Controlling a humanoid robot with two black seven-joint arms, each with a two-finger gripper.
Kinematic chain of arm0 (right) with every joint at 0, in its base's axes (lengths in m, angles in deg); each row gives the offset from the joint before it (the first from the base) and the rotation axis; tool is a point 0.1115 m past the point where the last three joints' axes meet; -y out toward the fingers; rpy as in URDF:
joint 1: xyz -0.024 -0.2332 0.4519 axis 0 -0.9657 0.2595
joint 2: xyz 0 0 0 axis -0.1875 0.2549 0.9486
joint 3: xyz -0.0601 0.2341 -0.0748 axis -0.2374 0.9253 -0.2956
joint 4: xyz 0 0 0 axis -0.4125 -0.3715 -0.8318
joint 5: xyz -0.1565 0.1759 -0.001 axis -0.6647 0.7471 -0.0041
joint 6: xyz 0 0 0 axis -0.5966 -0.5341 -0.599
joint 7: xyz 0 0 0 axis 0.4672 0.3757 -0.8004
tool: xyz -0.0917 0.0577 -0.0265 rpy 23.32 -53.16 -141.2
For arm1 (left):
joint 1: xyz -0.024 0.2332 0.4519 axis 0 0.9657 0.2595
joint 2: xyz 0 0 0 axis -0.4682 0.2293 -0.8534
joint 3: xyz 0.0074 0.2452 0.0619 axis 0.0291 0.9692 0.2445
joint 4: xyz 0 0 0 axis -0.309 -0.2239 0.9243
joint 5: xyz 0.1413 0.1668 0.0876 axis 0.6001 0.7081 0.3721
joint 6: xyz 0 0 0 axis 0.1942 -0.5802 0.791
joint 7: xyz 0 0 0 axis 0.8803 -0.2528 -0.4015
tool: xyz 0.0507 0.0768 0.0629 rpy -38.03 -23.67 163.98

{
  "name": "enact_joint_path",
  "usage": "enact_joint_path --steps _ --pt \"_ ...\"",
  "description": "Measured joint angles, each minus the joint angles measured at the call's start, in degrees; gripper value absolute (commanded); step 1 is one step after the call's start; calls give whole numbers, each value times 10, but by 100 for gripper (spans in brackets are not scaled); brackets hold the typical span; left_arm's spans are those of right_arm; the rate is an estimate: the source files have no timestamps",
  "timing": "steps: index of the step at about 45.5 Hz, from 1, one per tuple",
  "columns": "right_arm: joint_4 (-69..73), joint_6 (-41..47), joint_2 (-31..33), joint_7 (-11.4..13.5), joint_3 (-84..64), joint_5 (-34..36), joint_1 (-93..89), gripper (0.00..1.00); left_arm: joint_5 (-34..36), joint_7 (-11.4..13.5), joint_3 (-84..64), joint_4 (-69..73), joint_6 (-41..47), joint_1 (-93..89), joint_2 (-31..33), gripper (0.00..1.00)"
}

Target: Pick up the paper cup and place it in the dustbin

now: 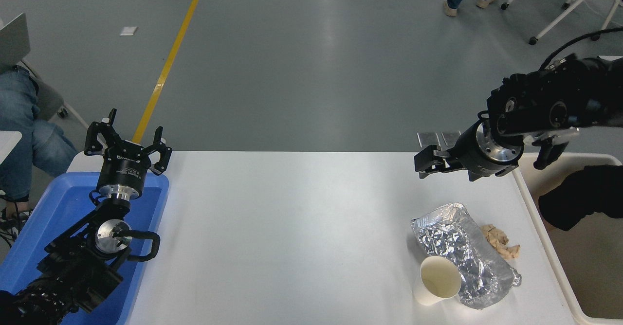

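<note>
Head view — right gripper [422, 160] aperture unclear; dustbin [545, 232] cut off at frame edge.

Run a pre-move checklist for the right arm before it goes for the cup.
1. Paper cup in view, unobstructed from above: ok.
2. Cup apart from neighbours: not ok, it touches the foil bag.
3. Right hand empty: ok; open enough for the cup: cannot tell.
4. Right hand over the cup: not ok, it hangs over the table beyond the cup.
5. Dustbin clear: not ok, a person's dark sleeve is in it.
6. Left hand parked above the blue tray: ok.
</note>
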Motion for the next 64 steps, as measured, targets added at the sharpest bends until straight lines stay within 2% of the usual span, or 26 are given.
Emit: enact_joint_path --steps 13,27,46,51,54,57,59,62,64 --pt "14 15 21 -1 1 -53 -39 100 0 0 0 0 0 0 0 99" --pt "10 -11 47 -1 6 -100 -110 100 0 0 0 0 0 0 0 99" --pt "-42 -55 53 -2 33 -118 -223 99 0 0 0 0 0 0 0 99" --pt "-58 -63 52 -2 43 -119 -249 96 0 0 0 0 0 0 0 99" --pt "-68 -68 52 -2 49 -119 -265 91 0 0 0 0 0 0 0 99" --pt "-77 -73 52 -2 55 -120 -280 81 0 0 0 0 0 0 0 99" --pt "-84 -77 52 -3 58 -120 -289 68 0 0 0 0 0 0 0 99" --pt "-90 -84 51 -4 62 -122 -302 42 0 0 0 0 0 0 0 99" --pt "-94 -88 51 -4 63 -125 -309 29 0 0 0 0 0 0 0 99"
